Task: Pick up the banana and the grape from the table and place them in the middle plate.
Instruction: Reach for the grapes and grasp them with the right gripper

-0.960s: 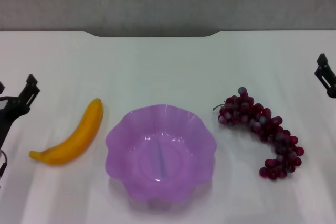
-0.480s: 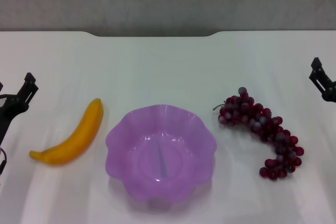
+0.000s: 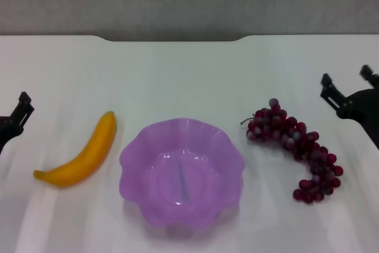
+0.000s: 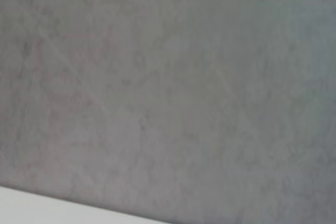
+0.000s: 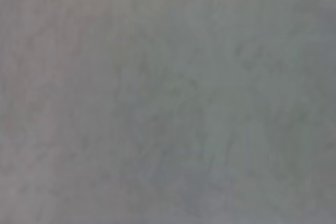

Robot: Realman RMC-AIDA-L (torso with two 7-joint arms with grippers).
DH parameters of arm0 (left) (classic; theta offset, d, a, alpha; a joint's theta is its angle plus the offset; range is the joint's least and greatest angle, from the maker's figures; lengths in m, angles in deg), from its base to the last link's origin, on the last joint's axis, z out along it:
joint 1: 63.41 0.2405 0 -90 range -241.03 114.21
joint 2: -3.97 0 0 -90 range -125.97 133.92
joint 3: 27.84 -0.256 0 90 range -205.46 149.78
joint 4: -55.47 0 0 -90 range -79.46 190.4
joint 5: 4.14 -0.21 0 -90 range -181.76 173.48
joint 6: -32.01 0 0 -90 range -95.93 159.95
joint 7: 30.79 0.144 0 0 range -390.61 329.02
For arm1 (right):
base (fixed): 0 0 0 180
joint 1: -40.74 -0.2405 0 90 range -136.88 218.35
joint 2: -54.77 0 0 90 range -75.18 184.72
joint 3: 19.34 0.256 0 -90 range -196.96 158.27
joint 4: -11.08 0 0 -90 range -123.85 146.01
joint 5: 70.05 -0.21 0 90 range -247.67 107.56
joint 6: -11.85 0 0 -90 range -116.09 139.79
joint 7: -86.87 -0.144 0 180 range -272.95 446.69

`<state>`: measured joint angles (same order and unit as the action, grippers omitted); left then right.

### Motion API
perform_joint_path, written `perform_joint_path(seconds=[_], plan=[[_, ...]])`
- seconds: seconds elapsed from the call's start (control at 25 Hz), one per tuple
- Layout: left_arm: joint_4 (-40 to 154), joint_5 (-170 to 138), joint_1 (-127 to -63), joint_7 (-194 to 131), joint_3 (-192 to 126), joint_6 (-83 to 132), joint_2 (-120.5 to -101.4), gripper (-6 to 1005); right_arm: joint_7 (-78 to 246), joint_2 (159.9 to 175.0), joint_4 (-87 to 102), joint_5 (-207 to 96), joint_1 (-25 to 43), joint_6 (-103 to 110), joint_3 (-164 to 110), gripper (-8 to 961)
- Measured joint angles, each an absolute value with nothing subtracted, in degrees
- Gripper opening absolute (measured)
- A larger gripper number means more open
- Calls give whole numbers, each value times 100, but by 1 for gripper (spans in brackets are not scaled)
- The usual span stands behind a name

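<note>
We are seeing our right gripper (image 3: 349, 87) hanging with jaws spread wide, gripping nothing, the dark red-purple grape bunch (image 3: 294, 146) lying to their left on the smooth white table (image 3: 189, 75). Our left gripper (image 3: 15, 119) is hanging with jaws wide open too; the curved yellow banana (image 3: 83, 153) is lying beside it. Between both fruits, the translucent purple scalloped plate (image 3: 180, 173) is standing.

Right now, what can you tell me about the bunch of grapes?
The grape is a long, curving bunch of small round dark red-purple berries with a short brown stem at its far end. It looks glossy, maybe plastic. It lies flat on the white table, to the right of the purple middle plate, apart from it. Nothing grips or touches it; the right end effector hovers beyond it, fingers spread.
</note>
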<state>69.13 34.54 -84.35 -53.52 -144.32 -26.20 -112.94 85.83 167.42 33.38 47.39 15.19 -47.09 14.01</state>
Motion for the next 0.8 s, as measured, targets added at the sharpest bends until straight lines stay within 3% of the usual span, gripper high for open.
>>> perform_joint_path(seconds=[0.24, 0.36, 0.44, 0.68, 0.8], plan=[[6898, 3441, -8488, -5315, -14442, -2227, -11292, 891, 9034, 16118, 4942, 5084, 1917, -3274, 2015, 880], [6894, 3472, -8463, -5320, -14398, -2197, -11292, 891, 9944, 16040, 5974, 5230, 2271, -2274, 2846, 879], [6874, 3483, -8465, -5325, -14377, -2190, -11291, 891, 10653, 16135, 6681, 5343, 2575, -1470, 3497, 879], [6770, 3486, -8539, -5300, -14379, -2110, -11302, 891, 12274, 16794, 8281, 5406, 3282, 1515, 5478, 877], [6761, 3488, -8531, -5311, -14375, -2110, -11299, 891, 12304, 16872, 8612, 5409, 3219, 2831, 6166, 876]])
